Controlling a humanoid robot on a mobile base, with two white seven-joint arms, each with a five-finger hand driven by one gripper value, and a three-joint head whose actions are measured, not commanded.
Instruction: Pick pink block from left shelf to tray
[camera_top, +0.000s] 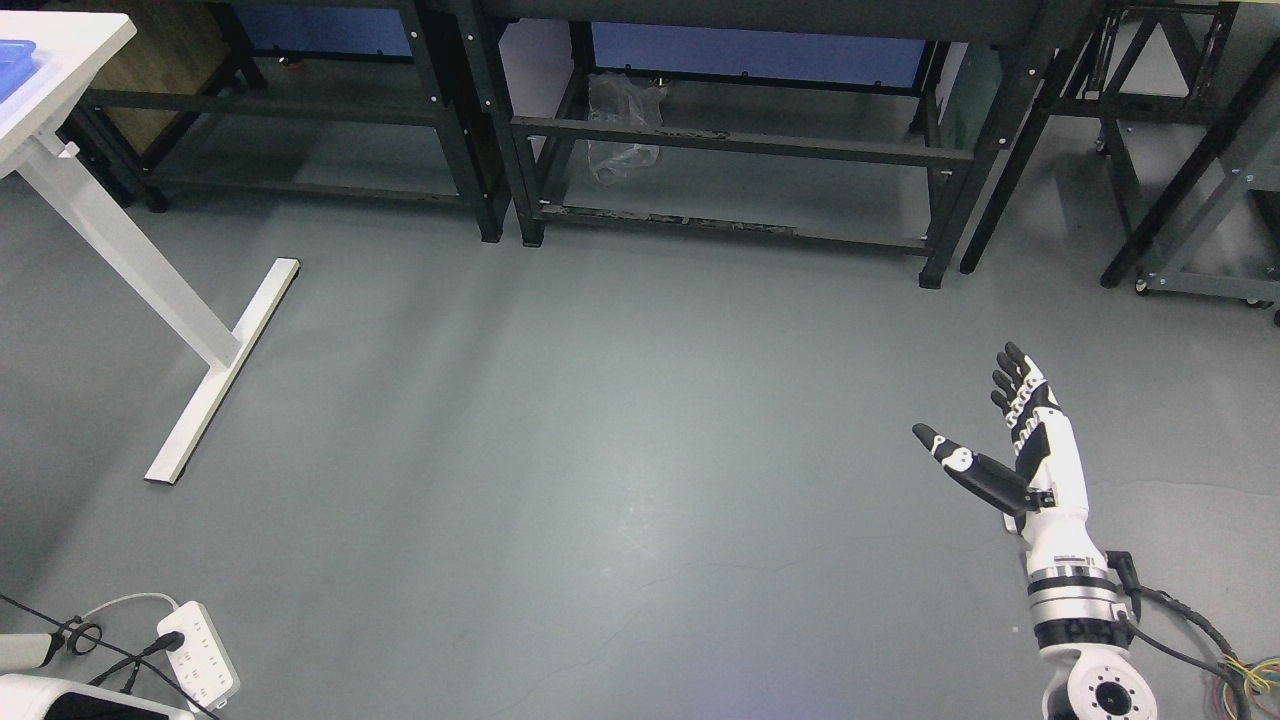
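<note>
The right hand (1030, 440), white and black with jointed fingers, comes up from the lower right corner on a white and silver forearm; its fingers (1015, 385) are stretched out straight and the thumb spread to the left, holding nothing, above the bare grey floor (620, 420). Coloured wires (1245, 675) trail by the wrist at the right edge. Beyond it, along the top, stand black metal-framed racks (740, 140) (a crumpled clear plastic bag (622, 130) lies under the middle one). Far left is a white table on a T-shaped leg (190, 350), with a corner of a blue tray (15, 58) on top. A white power strip (200, 655) lies at the lower left. The pink block shows nowhere here.
</note>
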